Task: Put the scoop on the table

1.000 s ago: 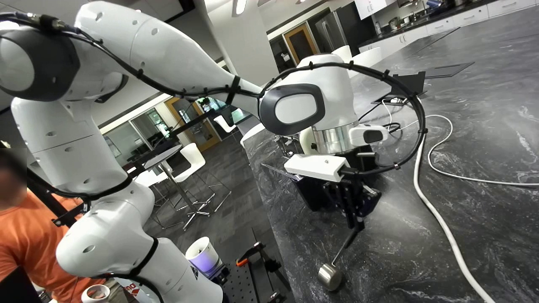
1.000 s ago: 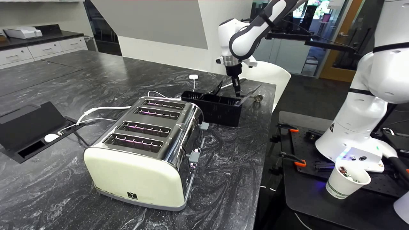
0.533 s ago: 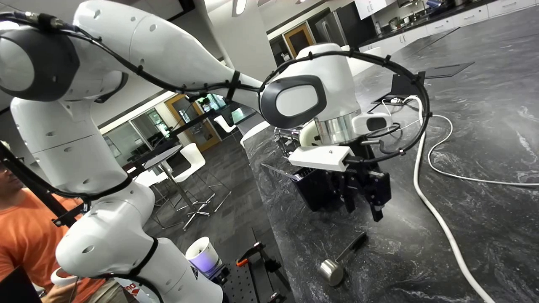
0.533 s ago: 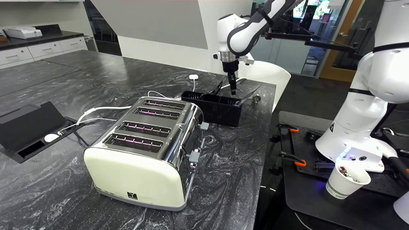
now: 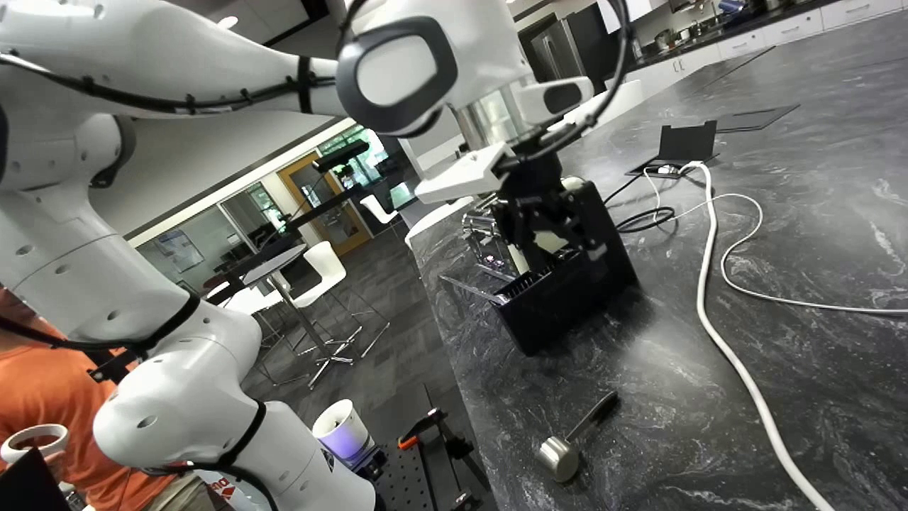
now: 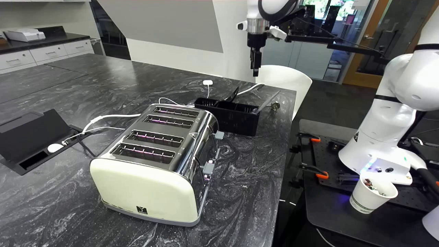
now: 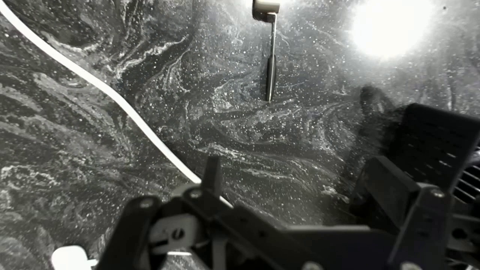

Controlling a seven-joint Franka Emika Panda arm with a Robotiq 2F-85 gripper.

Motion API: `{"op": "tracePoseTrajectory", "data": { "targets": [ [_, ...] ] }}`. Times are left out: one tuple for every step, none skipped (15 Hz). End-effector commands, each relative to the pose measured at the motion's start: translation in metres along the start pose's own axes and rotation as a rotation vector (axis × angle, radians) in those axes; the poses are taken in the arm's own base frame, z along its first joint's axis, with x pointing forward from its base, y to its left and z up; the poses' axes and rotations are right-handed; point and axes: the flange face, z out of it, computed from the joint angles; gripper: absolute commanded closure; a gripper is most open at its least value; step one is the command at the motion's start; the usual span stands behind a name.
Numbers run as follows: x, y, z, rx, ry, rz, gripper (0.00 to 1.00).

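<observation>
The scoop (image 5: 559,458) rests on the dark veined table (image 5: 709,397), its metal bowl toward the near edge and its dark-ended handle flat on the stone. In an exterior view the scoop (image 6: 275,106) appears beyond the black bin, partly behind a clear utensil. From above, the wrist view has the scoop (image 7: 273,41) at the top, its bowl cut off by the frame. My gripper (image 7: 296,165) stands wide open with only tabletop seen between its fingers (image 7: 390,187). It hangs well above the table, apart from the scoop, as an exterior view of the gripper (image 6: 256,73) confirms.
A black bin (image 6: 236,120) with utensils sticking out stands near the scoop. The cream toaster (image 6: 144,192) is beside it. A white cable (image 5: 745,376) runs across the tabletop. The table's edge (image 6: 286,164) lies close to the scoop, and a white chair (image 6: 284,77) stands beyond.
My gripper has opened and let go of the scoop's handle, which dropped from tilted to flat on the table. The arm has then risen away from the scoop.
</observation>
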Motion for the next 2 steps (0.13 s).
{"op": "tracePoseTrajectory", "data": {
  "targets": [
    [-0.0351,-0.0105,-0.0485,0.036,0.065,-0.025,0.00],
    [-0.0401,-0.0123,-0.0581,0.045,0.081,-0.028,0.00]
  ]
}}
